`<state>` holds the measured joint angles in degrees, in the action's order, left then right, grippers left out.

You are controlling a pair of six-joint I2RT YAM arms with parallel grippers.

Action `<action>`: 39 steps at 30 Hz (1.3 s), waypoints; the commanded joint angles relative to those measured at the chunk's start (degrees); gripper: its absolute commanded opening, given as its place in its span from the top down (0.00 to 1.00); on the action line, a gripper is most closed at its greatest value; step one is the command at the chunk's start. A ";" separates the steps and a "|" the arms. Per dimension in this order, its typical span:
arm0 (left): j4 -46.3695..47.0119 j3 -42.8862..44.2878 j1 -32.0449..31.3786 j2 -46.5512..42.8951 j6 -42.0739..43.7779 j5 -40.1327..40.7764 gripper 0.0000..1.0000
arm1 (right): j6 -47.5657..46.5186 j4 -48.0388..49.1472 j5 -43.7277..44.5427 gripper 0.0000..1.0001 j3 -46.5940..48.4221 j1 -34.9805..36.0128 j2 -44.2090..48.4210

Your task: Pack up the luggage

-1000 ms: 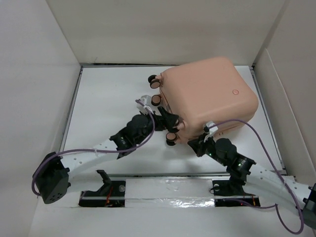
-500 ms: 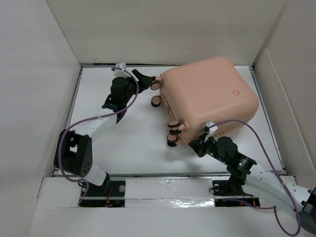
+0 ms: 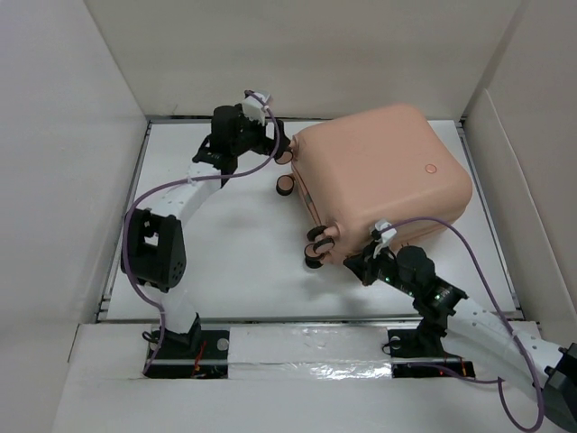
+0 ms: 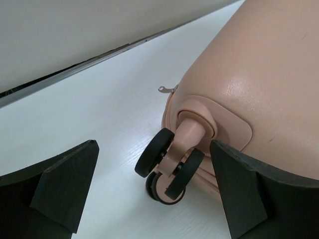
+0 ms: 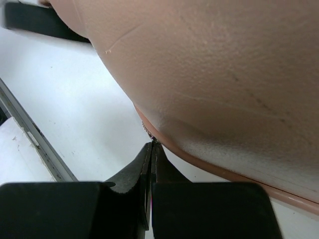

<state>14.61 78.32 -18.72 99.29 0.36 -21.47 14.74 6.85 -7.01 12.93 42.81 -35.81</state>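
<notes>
White arm links (image 3: 185,194), black joints (image 3: 153,253), purple cables (image 3: 451,227), black claw fingers (image 4: 60,184).

Peach-pink hard-shell suitcase (image 4: 259,74) corner on white bench (image 4: 99,99), pink-and-black twin caster (image 4: 167,164) beneath. Left hand (image 4: 154,186) spread wide, flanking caster, not touching.

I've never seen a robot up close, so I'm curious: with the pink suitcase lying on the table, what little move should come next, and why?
Probably ease the left tool forward and close it on the caster wheel framed between its open fingers, steadying the luggage. The right tool is shut at the near seam, so any tug there could slide the case.
</notes>
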 commanded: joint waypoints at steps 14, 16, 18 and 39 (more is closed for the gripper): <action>-23.74 18.35 -2.55 12.86 15.10 -7.44 0.23 | -1.56 5.36 -5.30 1.00 1.57 -1.76 -0.75; -24.11 19.32 -2.55 14.18 15.02 -8.05 0.27 | -1.56 5.36 -5.39 1.00 1.57 -1.76 -1.01; -24.02 19.85 -2.55 15.05 14.85 -7.36 0.31 | -1.47 5.45 -5.56 1.00 1.49 -1.76 -1.10; -18.65 20.99 -2.55 15.94 13.00 -7.53 0.59 | -1.30 5.63 -5.48 1.00 1.49 -1.76 -0.93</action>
<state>-6.33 97.67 -20.69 114.69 13.47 -28.38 13.69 9.34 -10.09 12.93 41.12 -37.93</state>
